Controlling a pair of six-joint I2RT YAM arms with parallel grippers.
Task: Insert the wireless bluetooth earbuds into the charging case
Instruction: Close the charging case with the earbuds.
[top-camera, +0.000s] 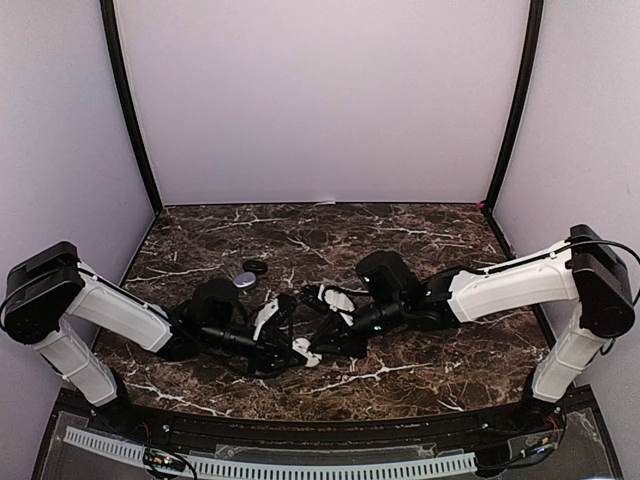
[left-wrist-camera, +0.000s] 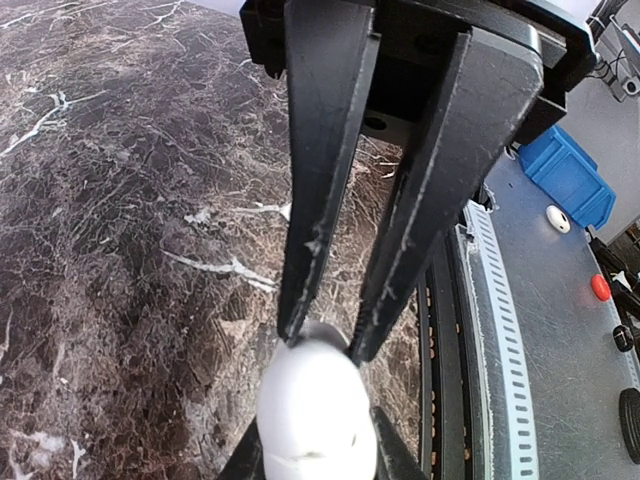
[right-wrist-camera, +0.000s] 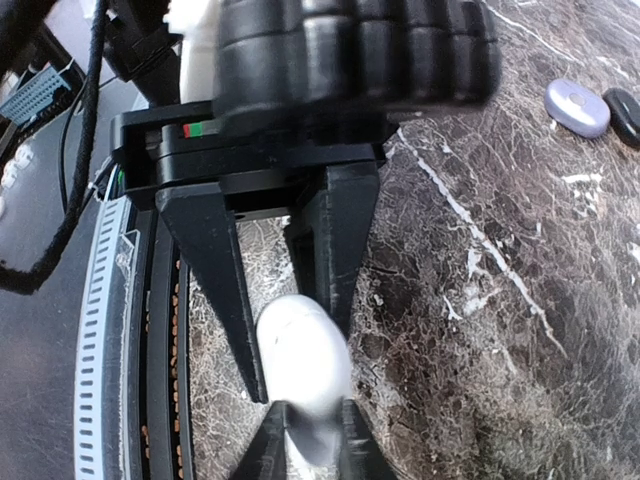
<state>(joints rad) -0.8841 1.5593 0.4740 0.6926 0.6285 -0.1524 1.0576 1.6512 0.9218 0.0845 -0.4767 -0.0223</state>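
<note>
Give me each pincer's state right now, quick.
Left pincer: closed on the white charging case.
Right pincer: closed on the other end of the same case.

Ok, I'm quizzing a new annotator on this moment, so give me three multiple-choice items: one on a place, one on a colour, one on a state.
1. Where does the lavender case lie?
A) on the tabletop beside the black case
B) held in the air
C) off the table

2. What colour is the case pinched where the arms meet?
A) black
B) white
C) blue

3. How does the left gripper stand?
A) wide open
B) out of view
C) shut on the white case

Key: 1 A, the top view shows it next to the black case; 2 B, both wrist views show it white; 3 C, its fingers pinch the case's end.
</note>
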